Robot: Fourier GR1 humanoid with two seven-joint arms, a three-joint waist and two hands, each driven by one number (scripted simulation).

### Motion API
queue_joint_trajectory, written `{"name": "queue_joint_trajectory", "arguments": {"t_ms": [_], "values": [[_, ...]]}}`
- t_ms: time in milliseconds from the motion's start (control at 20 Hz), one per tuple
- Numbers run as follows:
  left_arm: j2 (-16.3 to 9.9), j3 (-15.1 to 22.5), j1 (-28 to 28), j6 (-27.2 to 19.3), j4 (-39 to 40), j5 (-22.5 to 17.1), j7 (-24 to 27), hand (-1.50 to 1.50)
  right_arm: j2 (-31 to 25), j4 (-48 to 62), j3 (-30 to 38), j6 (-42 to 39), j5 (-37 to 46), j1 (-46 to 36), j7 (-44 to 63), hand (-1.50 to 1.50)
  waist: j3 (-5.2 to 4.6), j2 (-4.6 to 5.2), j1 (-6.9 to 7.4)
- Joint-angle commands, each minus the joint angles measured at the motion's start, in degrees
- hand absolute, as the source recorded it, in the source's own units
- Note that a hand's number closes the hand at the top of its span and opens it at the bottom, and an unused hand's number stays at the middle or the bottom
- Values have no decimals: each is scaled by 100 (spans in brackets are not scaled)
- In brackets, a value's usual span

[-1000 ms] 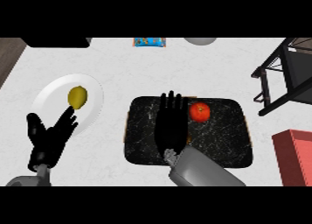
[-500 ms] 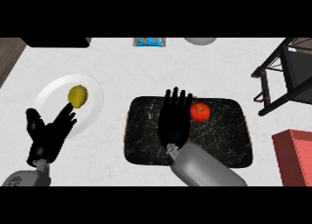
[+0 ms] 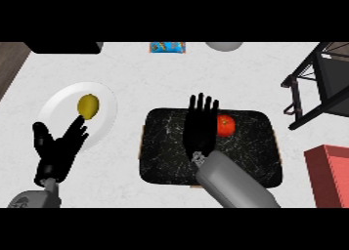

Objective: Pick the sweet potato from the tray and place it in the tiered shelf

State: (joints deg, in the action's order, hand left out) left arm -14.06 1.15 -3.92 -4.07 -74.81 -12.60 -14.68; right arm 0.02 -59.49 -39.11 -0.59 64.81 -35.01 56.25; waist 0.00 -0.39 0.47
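Head view: steep look down on white counter [image 3: 206,73]
Tray: black marbled tray [image 3: 169,161] at centre of counter
Tomato: orange-red tomato lies on tray, upper right part, untouched by any fingers as far as shows
Right hand: right hand [image 3: 201,128] over tray, palm down, fingers straight and slightly spread, pointing to far edge; just left of tomato, holding nothing
Right forearm: grey, comes in from lower edge across tray's near side
Left hand: left hand [image 3: 58,149] at lower left, open, fingers spread and up, resting over near rim of plate
Plate: white plate [image 3: 61,100] left of tray, carries 1 yellow fruit [image 3: 89,105]
Tiered shelf: black frame tiered shelf [image 3: 328,83] at upper right, well apart from tray
Other: red box [image 3: 336,173] at right edge; blue packet [image 3: 167,47] and grey bowl [image 3: 224,46] at far edge
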Motion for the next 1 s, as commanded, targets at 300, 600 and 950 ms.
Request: {"name": "queue_joint_trajectory", "arguments": {"t_ms": [300, 600, 950], "values": [[-27, -52, 216, 127, -340, 14, -50, 0, -2, 883, -392, -584, -672, -156, -639, 150, 2, 48, 74], [-56, -130, 222, 125, -429, 43, -297, 0, -2, 615, -550, -129, -541, 218, -1036, 150, 2, 43, 11], [-7, -288, 469, -60, -273, 80, 12, 0, -1445, -1388, 1181, 261, -2800, 1593, -2616, 150, 25, -5, -467]]}}
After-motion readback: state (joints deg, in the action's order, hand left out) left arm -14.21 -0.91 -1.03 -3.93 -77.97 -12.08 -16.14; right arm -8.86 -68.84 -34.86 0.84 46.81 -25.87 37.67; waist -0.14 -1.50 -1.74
